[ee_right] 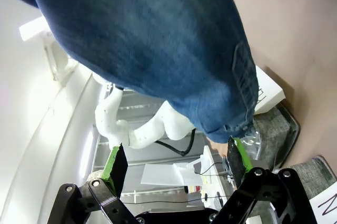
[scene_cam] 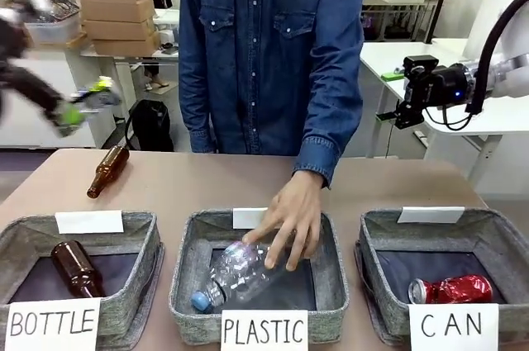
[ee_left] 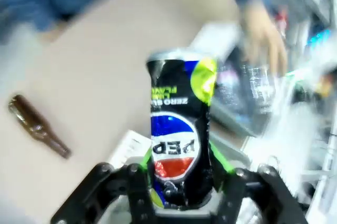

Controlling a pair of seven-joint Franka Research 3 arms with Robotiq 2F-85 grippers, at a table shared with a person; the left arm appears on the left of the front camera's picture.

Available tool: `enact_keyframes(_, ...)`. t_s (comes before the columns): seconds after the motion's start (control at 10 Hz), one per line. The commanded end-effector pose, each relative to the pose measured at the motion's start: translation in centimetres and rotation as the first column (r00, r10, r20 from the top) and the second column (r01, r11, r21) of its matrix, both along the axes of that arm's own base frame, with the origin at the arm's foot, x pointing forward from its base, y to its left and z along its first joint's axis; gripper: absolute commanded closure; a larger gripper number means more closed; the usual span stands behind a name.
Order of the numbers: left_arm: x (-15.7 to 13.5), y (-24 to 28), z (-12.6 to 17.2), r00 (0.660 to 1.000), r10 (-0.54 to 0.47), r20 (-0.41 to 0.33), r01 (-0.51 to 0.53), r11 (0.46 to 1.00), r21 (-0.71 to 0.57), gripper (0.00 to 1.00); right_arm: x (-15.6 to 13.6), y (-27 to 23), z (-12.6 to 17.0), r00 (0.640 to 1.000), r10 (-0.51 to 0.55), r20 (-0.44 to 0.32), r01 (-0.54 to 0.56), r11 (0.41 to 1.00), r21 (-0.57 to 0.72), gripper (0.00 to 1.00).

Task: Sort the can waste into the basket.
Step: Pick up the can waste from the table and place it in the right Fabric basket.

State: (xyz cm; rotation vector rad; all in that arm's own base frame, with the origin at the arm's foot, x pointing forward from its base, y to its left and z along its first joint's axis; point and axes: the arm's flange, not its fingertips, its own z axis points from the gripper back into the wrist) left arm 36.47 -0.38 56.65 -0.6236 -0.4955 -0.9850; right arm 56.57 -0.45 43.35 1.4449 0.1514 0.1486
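A: Busy lab behind, cardboard boxes stacked at the back. Up front, tan tabletop with 3 grey baskets signed BOTTLE, PLASTIC, CAN.

B: Cans?

A: 2. First, red dented can, lying in the CAN basket at far right. Second, black can, clamped by its lower end in left jaws, green pads on both flanks. Raised high at the left side, well apart from that basket. Height probably meant to clear basket walls on the way across.

B: And right jaws?

A: Wide open, empty, parked high at right. Likely keeping out of the lane.

B: Person?

A: 1 hand on clear plastic bottle in the middle basket. Risk of crossing paths there. 1 brown bottle loose on tabletop, another in BOTTLE basket.
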Motion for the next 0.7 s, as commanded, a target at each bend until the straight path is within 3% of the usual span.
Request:
enact_keyframes(0.0, -6.8, 2.3, 1.0, 0.947, -0.319, 0.035, 0.32, 0.947, -0.026, 1.0, -0.3, 0.0, 0.2, 1.0, 0.019, 0.02, -0.019, 1.0, -0.006, 0.0)
enact_keyframes(0.1, -10.3, 2.8, 1.4, 0.869, -0.487, 0.09, 0.491, 0.871, -0.028, 1.0, -0.3, 0.0, 0.2, 1.0, 0.019, 0.02, -0.019, 1.0, -0.006, 0.0)
enact_keyframes(0.2, -12.3, 2.9, 1.1, 0.829, -0.548, 0.114, 0.553, 0.833, -0.014, 1.0, -0.3, 0.0, 0.2, 1.0, 0.019, 0.02, -0.019, 1.0, -0.006, 0.0)
enact_keyframes(0.3, -13.4, 2.7, 0.8, 0.813, -0.57, 0.124, 0.578, 0.814, -0.05, 1.0, -0.3, 0.0, 0.2, 1.0, 0.019, 0.02, -0.019, 1.0, -0.006, 0.0)
enact_keyframes(0.4, -12.4, 2.6, 1.9, 0.882, -0.466, 0.072, 0.469, 0.883, -0.032, 1.0, -0.3, 0.0, 0.2, 1.0, 0.019, 0.02, -0.019, 1.0, -0.006, 0.0)
enact_keyframes(0.6, -12.4, 2.6, 1.9, 0.882, -0.466, 0.072, 0.469, 0.883, -0.032, 1.0, -0.3, 0.0, 0.2, 1.0, 0.019, 0.02, -0.019, 1.0, -0.006, 0.0)
